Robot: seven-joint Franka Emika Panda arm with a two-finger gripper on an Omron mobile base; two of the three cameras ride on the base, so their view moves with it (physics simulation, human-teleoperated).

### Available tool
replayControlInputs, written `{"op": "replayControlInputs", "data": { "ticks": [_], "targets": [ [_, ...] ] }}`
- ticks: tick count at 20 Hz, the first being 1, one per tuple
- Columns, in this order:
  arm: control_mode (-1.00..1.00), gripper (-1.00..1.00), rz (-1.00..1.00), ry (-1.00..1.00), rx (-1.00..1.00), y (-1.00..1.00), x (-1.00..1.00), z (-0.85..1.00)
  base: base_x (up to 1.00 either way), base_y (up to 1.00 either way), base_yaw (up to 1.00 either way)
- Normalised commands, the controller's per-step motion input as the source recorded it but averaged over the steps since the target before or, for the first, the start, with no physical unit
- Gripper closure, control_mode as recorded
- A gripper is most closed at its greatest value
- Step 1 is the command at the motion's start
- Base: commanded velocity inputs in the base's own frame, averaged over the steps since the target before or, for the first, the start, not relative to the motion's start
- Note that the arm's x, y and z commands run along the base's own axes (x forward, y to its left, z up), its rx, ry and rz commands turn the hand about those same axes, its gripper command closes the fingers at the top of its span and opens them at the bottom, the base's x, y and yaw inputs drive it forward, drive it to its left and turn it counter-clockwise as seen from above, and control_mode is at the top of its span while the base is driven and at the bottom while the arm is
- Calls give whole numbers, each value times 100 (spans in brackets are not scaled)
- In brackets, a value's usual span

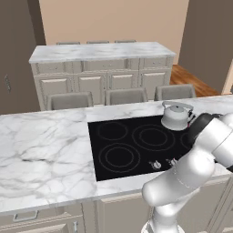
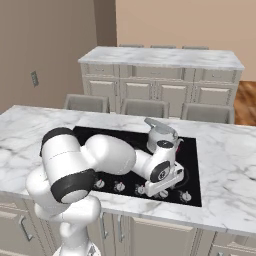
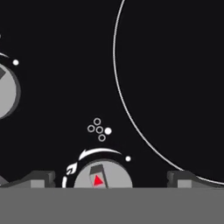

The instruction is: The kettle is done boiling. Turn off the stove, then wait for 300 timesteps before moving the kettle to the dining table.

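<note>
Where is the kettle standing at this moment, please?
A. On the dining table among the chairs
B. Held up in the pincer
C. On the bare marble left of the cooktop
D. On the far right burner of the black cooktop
D: the kettle stands on the far right part of the stove, while the open pincer is down at a silver knob in the front row.

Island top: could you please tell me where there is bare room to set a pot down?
The marble left of the stove is bare and broad, and so is the marble on its other side. The two left burner rings are free. It is crowded at the right: the kettle sits on the far burner, and the open claw hovers over the knobs.
</note>
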Motion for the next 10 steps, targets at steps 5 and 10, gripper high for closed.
{"op": "replayControlInputs", "data": {
  "ticks": [5,10],
  "targets": [
    [-100,100,3,0,0,-5,3,-17,0,0,0],
    [-100,100,0,1,0,0,0,-19,0,0,0]
  ]
}}
